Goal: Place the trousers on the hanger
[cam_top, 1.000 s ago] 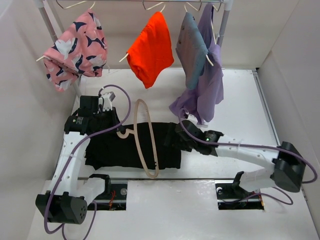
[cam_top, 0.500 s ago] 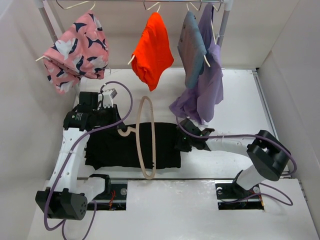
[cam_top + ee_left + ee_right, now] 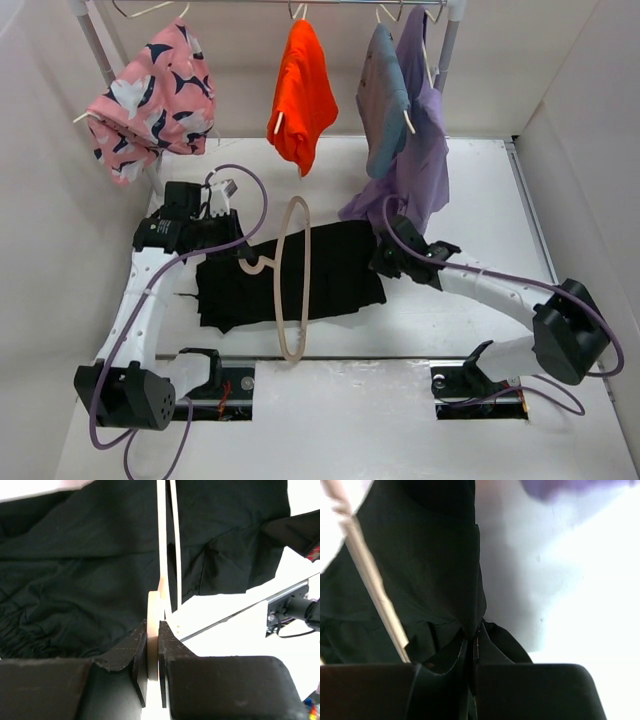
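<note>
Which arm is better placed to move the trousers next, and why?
Probably the right. The right pincer is shut on the edge of the trousers, so it can drag them. The left pincer is shut on the hanger near its hook, steadying it.

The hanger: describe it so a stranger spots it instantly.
On the white table, find the black trousers between the arms. The hanger is the pale beige loop across them, in the left gripper. Unlike the rail's hangers, it carries no coloured garment.
</note>
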